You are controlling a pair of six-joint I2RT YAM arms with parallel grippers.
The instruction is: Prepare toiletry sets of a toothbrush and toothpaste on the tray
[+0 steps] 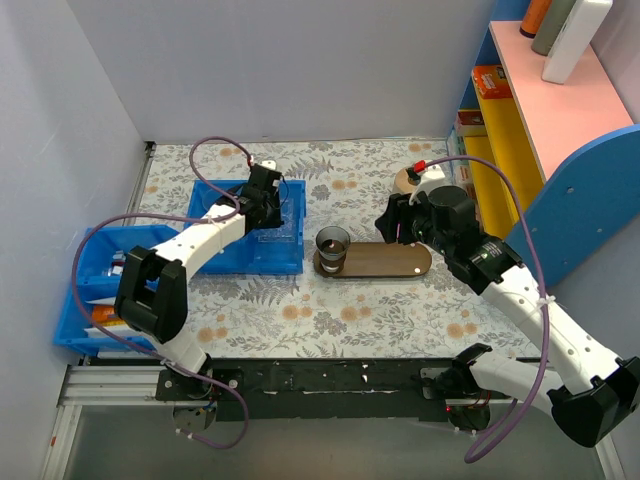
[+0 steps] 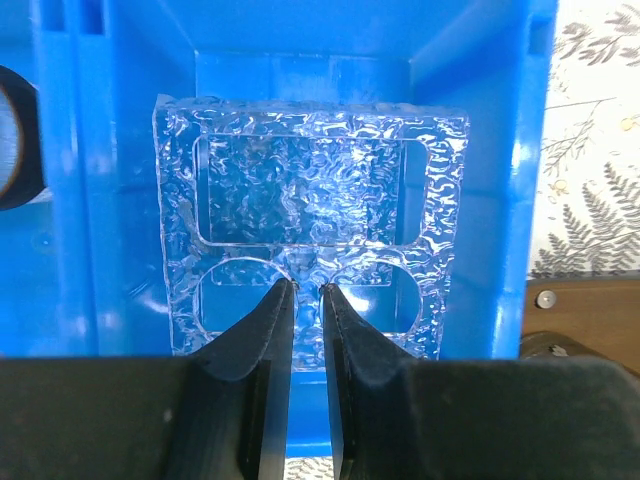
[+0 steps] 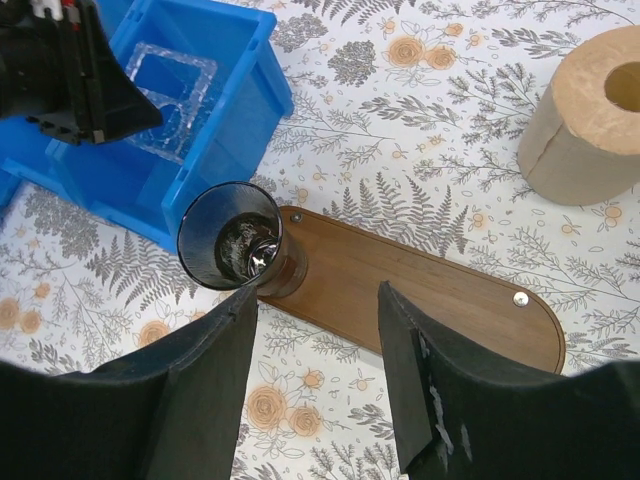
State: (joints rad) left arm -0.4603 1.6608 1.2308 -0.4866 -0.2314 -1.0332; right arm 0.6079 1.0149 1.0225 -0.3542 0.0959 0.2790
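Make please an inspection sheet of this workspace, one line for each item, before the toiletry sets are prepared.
Surface: floral-print table cover, nothing spilled seen.
Job's things: dark brown elongated wooden tray holds one dark translucent cup at one end; toothbrush and toothpaste not seen.
Clutter: two blue plastic bins, a clear textured plastic insert inside one; a beige paper roll.
Tools: left tool nearly closed over the insert, grasp unclear; right tool open above the tray.
Cables: purple cables loop beside both arms.
Surroundings: pale walls; yellow, blue and pink shelf unit on the right.
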